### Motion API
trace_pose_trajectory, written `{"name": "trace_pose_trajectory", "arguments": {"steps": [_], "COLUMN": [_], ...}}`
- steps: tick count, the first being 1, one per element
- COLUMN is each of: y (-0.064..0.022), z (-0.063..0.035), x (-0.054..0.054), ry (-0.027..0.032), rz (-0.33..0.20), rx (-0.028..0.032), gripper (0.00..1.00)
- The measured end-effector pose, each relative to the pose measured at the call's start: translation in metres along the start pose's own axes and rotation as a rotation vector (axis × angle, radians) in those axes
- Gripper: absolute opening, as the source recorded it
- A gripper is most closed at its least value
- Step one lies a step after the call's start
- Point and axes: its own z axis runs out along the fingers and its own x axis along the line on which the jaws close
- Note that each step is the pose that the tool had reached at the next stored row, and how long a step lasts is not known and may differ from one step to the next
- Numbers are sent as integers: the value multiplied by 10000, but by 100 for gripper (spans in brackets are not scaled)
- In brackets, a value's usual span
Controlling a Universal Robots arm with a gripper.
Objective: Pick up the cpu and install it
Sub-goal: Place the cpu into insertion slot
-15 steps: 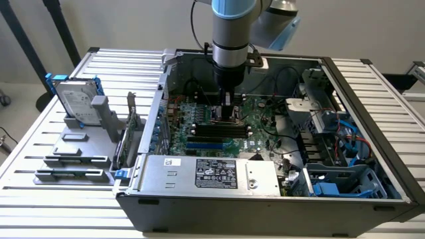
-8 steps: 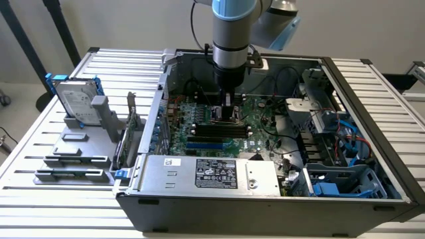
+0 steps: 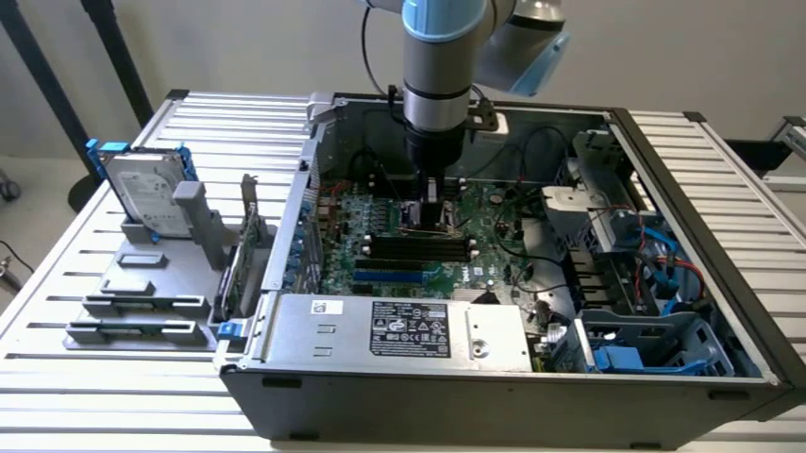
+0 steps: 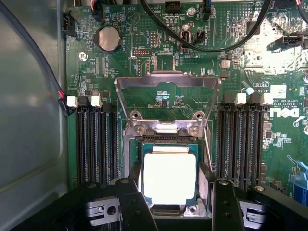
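Exterior view, its left to its right.

- Counter [image 3: 51, 283]: white, ribbed in long flat slats.
- Grey moulded holder [image 3: 139, 304], matte and stepped, on the slats. A silver hard drive [image 3: 142, 193] with blue rails stands upright in it.
- Computer case [image 3: 504, 394]: dark sheet metal, lying open side up. Along its near edge is a grey metal box [image 3: 403, 330] with a black label.
- Green motherboard [image 3: 494, 253] on the case floor, dense with small parts.
- Arm [image 3: 441, 57]: a smooth silver tube with a pale blue joint cap. It comes straight down, and the gripper [image 3: 432, 222] is low over the middle of the board.
- Glossy blue plastic drive brackets [image 3: 624, 359] in the corner at that view's right.

Wrist view.

- Cpu [image 4: 169, 179]: a flat square with a bright silvery top plate and a thin green rim. It sits level in the socket opening.
- Fingers [image 4: 134, 204]: black, blocky, matte. They are set wide, one against each opposite edge of the cpu, clamping it.
- Bare-metal load frame [image 4: 166, 79], hinged open and standing beyond the socket.
- Black memory slots [image 4: 96, 139] with white latches, in ridged rows on both flanks.
- Round silver coin cell [image 4: 109, 38], farther out on the board.
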Motion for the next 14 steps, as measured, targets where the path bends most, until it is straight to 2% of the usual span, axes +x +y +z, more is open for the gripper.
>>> {"name": "trace_pose_trajectory", "arguments": {"steps": [8, 14], "y": [8, 7], "z": [14, 23], "x": [11, 34], "ry": [-25, -150], "rz": [-1, -7], "rx": [-1, -4], "gripper": [55, 55]}}
